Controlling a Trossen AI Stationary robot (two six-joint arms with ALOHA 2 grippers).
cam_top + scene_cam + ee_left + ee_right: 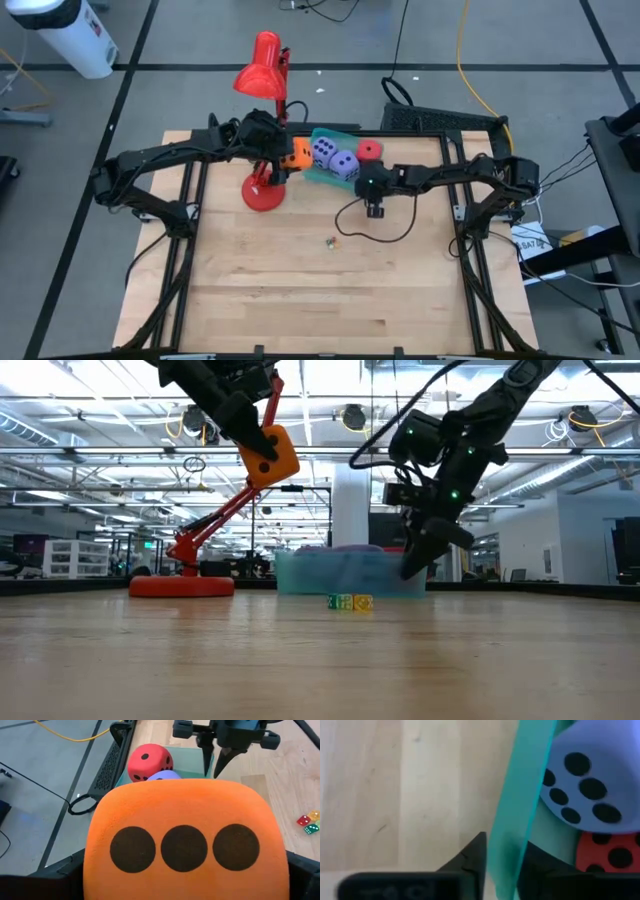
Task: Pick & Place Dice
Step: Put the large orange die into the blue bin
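Note:
The orange die is up in the air beside the flat teal tray, held by my left gripper. In the left wrist view, the orange die fills the picture and shows a face with three pips. In the tray sit two purple-blue dice and the red die. My right gripper is nearly closed and points down at the tray's near right side. Its fingers stand on either side of the tray's wall. My left gripper is wide open around the orange die, holding it between the two fingers on opposite side faces. The die is lifted clear, high above the table, at the end of fingers that slant down. My right gripper straddles the tray's wall; whether it touches it, I cannot tell.
A red desk lamp stands with its base left of the tray and its shade toward the far edge. A few tiny coloured dice lie mid-table. A black cable loops below the right gripper. The near half of the table is bare wood.

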